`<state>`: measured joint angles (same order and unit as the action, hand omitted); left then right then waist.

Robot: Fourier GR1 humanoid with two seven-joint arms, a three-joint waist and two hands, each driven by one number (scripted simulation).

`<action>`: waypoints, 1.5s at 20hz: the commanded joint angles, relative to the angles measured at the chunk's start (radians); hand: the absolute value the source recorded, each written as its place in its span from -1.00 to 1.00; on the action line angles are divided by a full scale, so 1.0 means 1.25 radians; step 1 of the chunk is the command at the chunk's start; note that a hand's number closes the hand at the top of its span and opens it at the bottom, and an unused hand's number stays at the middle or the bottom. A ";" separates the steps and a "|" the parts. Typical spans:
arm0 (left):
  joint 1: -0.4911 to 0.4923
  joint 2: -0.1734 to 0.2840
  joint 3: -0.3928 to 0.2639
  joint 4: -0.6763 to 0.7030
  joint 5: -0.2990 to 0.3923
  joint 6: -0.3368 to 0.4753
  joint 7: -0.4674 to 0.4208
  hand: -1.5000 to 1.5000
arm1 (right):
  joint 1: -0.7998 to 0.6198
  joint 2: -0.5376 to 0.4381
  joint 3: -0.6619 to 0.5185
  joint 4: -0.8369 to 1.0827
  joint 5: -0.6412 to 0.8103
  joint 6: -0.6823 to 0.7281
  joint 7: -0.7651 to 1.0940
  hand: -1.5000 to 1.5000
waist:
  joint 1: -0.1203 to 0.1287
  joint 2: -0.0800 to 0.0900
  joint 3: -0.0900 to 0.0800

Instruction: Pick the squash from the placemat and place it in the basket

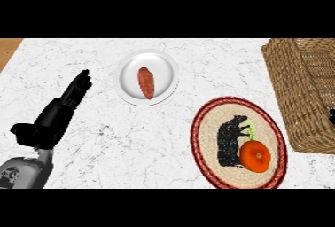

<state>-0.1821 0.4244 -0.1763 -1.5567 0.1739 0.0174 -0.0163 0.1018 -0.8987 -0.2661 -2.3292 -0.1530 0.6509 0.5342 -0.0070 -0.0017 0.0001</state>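
The left hand (57, 113) shows its fingers straight and held together, pointing up and away over the bare marble counter (98, 150) near its left edge; they hold nothing, and the thumb juts out to the side low by the wrist. Behind it the grey forearm comes in at the counter's lower left corner. Of the right hand (332, 117) only a small dark tip shows at the right edge, against the basket's wall — whether its fingers are wide or closed cannot be told.

The squash (255, 156) — orange, round, with a pale green stem — lies on the lower right part of the round woven placemat (208, 133), which sits toward the counter's lower right. The wicker basket (297, 84) stands just beside the placemat, at the right edge. A white plate (127, 84) near the far middle carries a reddish sweet potato (146, 82).
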 commanded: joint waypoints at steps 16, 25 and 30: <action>0.020 -0.061 0.071 0.003 -0.075 -0.061 -0.013 0.00 | 0.003 0.310 0.209 0.263 0.551 -0.142 -0.350 -1.00 | 0.005 0.001 0.000; 0.073 -0.103 0.058 -0.090 -0.119 -0.076 0.019 0.00 | 0.025 0.345 0.185 0.277 0.558 -0.126 -0.452 -1.00 | 0.007 0.000 0.000; 0.005 -0.140 0.084 -0.018 -0.137 -0.083 0.023 0.00 | 0.077 0.405 0.219 0.255 0.614 -0.147 -0.475 -1.00 | 0.002 0.001 0.000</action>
<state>-0.1667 0.2934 -0.0532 -1.5698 0.0442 -0.1035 -0.0029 0.1380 -0.4184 0.0055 -2.0035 0.5804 0.4871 0.0045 -0.0022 -0.0007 -0.0001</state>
